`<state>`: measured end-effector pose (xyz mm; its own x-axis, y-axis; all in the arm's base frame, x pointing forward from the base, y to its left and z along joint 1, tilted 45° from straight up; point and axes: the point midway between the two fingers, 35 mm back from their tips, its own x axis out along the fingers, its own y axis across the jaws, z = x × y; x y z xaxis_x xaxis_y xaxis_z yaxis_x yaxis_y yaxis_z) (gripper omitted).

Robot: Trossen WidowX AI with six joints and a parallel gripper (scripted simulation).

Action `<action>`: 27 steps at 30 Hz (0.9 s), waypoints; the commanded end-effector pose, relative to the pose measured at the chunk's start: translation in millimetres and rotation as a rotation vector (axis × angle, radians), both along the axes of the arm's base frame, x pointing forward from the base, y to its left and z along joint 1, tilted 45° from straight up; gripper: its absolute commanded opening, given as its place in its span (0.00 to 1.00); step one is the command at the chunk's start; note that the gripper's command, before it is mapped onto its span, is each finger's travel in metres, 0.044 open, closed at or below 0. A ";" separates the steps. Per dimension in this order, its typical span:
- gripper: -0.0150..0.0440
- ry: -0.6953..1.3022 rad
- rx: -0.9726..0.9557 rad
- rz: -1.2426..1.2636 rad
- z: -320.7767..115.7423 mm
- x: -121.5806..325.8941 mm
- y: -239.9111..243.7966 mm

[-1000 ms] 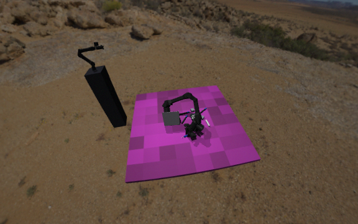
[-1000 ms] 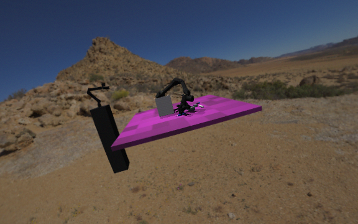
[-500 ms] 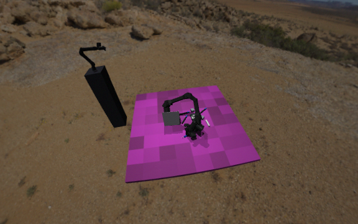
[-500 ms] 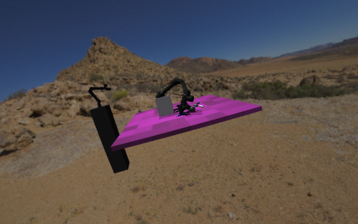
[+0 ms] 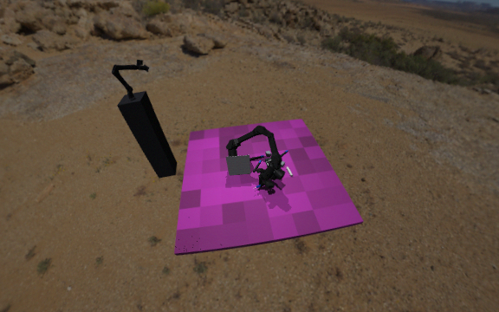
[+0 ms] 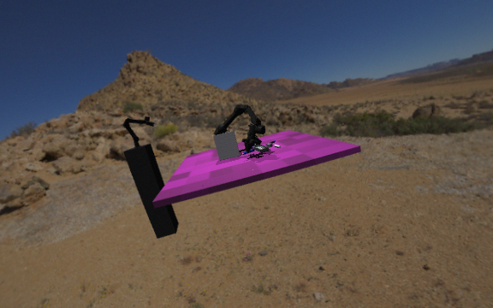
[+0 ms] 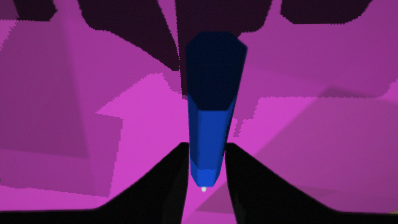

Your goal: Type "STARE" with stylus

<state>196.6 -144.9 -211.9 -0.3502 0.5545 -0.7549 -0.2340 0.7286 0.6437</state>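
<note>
while tool (image 5: 258, 187) (image 7: 207, 150) grips blue stylus (image 7: 209, 135), nearly closed, keyboard indistinguishable.

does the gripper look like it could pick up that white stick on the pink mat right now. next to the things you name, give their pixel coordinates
Probably not as things stand: the gripper (image 5: 259, 187) (image 7: 207, 150) is shut on a blue pen-like stylus (image 7: 207, 135), so its fingers are taken. The white stick (image 5: 289, 172) seems uncovered from above, beside the arm.

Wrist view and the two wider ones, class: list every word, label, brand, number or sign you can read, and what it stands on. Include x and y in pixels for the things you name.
None readable: the blue stylus (image 7: 209, 137) shows no lettering, nor does the end effector (image 7: 207, 150).
In the wider views, small objects are too small to read.
</note>
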 end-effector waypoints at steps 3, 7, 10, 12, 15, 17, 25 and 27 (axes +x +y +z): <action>0.25 -0.003 -0.007 -0.002 3.1 0.6 -3.3; 0.25 -0.003 -0.083 -0.031 9.4 10.1 -3.0; 0.25 -0.008 -0.150 -0.060 15.5 18.5 -2.2; 0.25 -0.013 -0.193 -0.082 19.8 24.1 -1.4; 0.25 -0.024 -0.255 -0.116 26.4 32.5 0.2; 0.25 -0.034 -0.295 -0.141 31.0 37.9 1.6; 0.25 -0.088 -0.437 -0.253 51.0 59.0 9.4; 0.25 -0.106 -0.468 -0.284 56.3 63.9 11.9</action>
